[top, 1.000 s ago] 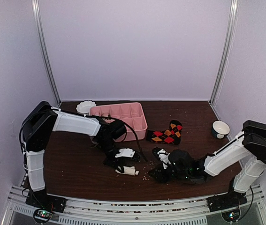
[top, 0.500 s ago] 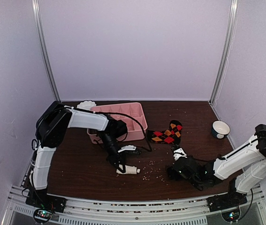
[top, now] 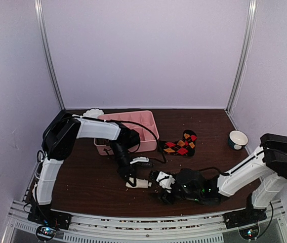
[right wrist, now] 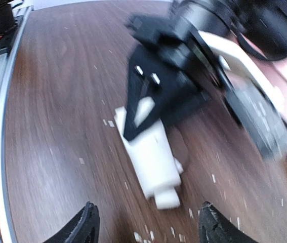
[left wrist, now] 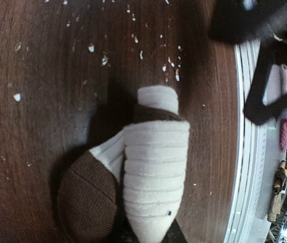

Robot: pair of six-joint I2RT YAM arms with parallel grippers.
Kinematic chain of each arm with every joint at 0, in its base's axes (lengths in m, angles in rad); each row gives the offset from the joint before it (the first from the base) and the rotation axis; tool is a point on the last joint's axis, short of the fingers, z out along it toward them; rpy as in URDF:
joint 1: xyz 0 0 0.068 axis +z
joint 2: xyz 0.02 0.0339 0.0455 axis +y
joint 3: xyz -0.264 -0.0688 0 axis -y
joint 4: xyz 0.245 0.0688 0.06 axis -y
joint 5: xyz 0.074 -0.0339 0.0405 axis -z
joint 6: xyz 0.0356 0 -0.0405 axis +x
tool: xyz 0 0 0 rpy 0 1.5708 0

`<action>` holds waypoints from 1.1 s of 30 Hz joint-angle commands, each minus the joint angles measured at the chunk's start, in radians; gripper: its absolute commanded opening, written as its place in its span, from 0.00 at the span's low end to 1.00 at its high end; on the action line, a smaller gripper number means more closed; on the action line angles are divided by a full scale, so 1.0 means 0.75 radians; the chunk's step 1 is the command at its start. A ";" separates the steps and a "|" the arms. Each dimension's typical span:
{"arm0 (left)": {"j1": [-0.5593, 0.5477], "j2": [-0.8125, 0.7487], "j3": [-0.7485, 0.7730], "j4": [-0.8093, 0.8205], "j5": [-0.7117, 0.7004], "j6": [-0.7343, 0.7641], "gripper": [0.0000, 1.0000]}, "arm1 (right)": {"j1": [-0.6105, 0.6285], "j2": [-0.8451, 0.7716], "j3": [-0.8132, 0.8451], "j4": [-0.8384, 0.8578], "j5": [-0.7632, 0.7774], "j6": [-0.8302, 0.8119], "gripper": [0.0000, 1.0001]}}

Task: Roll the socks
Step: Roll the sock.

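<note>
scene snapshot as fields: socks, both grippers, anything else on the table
cream sock: bundled up, lying on the table near the front edge
left gripper: shut on cream sock
right gripper: open, empty, facing the cream sock's free end
argyle sock: flat, unrolled, right of the pink tray
small bowl: far right

The left arm (top: 97,129) and right arm (top: 239,174) are white shells joined by black housings (bulkiest at the elbows). A black cable (top: 155,143) loops off the left; the right gripper (right wrist: 146,230) has rounded black fingertips (right wrist: 85,225).
</note>
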 commanded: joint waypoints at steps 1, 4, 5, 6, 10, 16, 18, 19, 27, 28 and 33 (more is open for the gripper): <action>-0.018 0.107 -0.027 0.074 -0.251 -0.012 0.11 | -0.014 0.134 0.159 -0.053 -0.125 -0.180 0.65; -0.017 0.107 -0.022 0.063 -0.238 0.006 0.12 | -0.055 0.216 0.243 -0.076 -0.202 -0.184 0.62; -0.017 0.107 -0.020 0.058 -0.232 0.012 0.12 | -0.068 0.238 0.267 -0.092 -0.216 -0.185 0.61; -0.017 0.107 -0.018 0.050 -0.226 0.020 0.13 | -0.077 0.263 0.289 -0.107 -0.228 -0.189 0.60; -0.019 0.106 -0.018 0.045 -0.220 0.039 0.13 | -0.110 0.328 0.340 -0.117 -0.238 -0.198 0.53; -0.029 0.105 -0.019 0.039 -0.222 0.052 0.15 | -0.126 0.381 0.364 -0.138 -0.270 -0.210 0.32; -0.027 0.104 -0.016 0.039 -0.225 0.059 0.17 | -0.128 0.391 0.361 -0.146 -0.300 -0.195 0.19; -0.028 0.101 -0.017 0.043 -0.225 0.066 0.19 | -0.128 0.393 0.360 -0.148 -0.317 -0.182 0.14; -0.018 -0.181 -0.210 0.301 -0.379 0.086 0.44 | -0.142 0.390 0.299 -0.145 -0.424 0.058 0.00; -0.014 -0.244 -0.238 0.335 -0.394 0.092 0.46 | -0.147 0.396 0.290 -0.139 -0.440 0.107 0.00; -0.003 -0.507 -0.263 0.353 -0.491 0.150 0.98 | -0.201 0.423 0.287 -0.136 -0.530 0.381 0.00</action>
